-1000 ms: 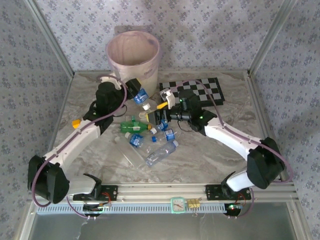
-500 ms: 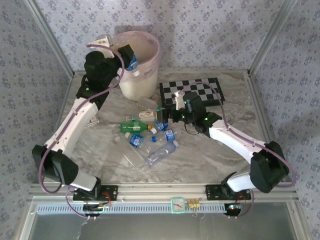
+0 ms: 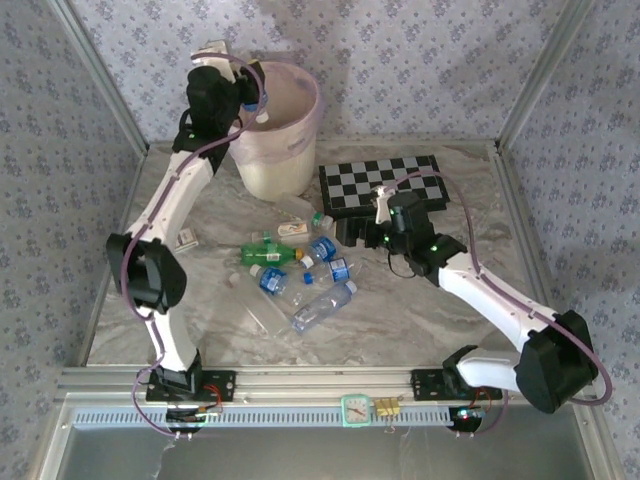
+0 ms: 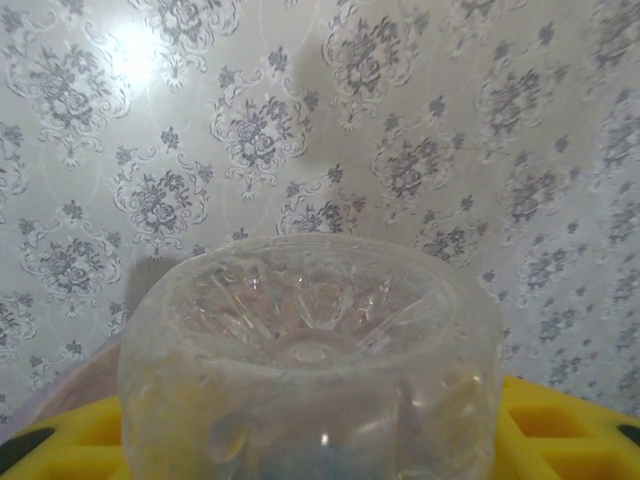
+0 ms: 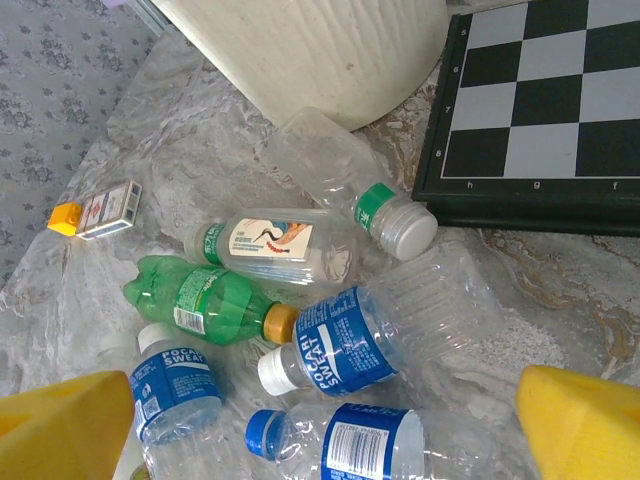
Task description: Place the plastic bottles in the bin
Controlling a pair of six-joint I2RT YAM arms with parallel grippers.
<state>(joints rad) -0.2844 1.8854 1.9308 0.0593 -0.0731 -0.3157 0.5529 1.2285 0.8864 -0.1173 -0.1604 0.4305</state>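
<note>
Now the left tool [image 3: 252, 100] pinches a clear bottle [image 4: 310, 350] over the rim of the bin [image 3: 280, 160]; the right tool [image 5: 325, 420] hangs spread wide over the other bottles [image 5: 330, 350], heaped on the bench [image 3: 430, 310] near the bin and beside the chessboard [image 3: 385, 180]

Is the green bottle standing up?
No, the green bottle lies flat on its side on the table.

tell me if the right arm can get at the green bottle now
Probably yes. The right gripper is open over the bottles, and the green bottle lies uncovered on top, though others crowd its cap end.
</note>
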